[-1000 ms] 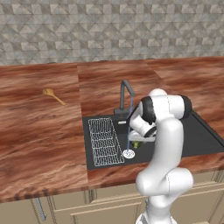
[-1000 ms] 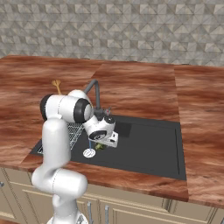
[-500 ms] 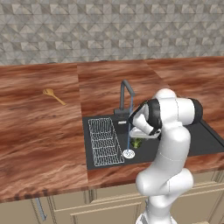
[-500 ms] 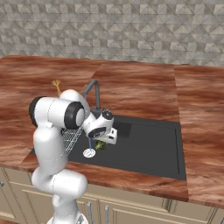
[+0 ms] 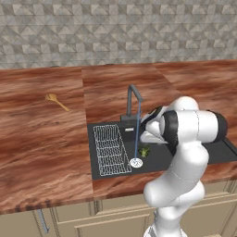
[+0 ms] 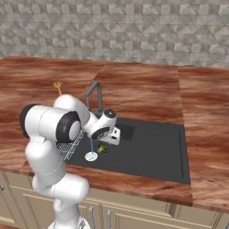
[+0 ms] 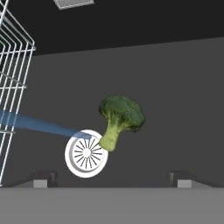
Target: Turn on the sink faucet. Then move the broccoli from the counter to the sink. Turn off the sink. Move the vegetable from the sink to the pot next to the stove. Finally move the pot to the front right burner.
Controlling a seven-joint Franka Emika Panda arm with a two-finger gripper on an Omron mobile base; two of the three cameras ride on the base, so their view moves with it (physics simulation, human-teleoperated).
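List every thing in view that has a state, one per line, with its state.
sink faucet: on, water streaming to the drain.
broccoli: lying loose in the sink beside the drain, not held.
sink: holds the broccoli.
drain: open, water hitting it.
hand: open, above the broccoli.
wooden spoon: flat on the counter.

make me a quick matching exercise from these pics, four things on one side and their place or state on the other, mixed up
Things:
1. broccoli
2. wooden spoon
3. sink faucet
4. wire rack

Places or states:
A. lying on the counter, left of the sink
B. running, with a thin blue stream down to the drain
C. on the basin floor beside the drain
D. white, in the left part of the sink

Pairs: 1-C, 2-A, 3-B, 4-D
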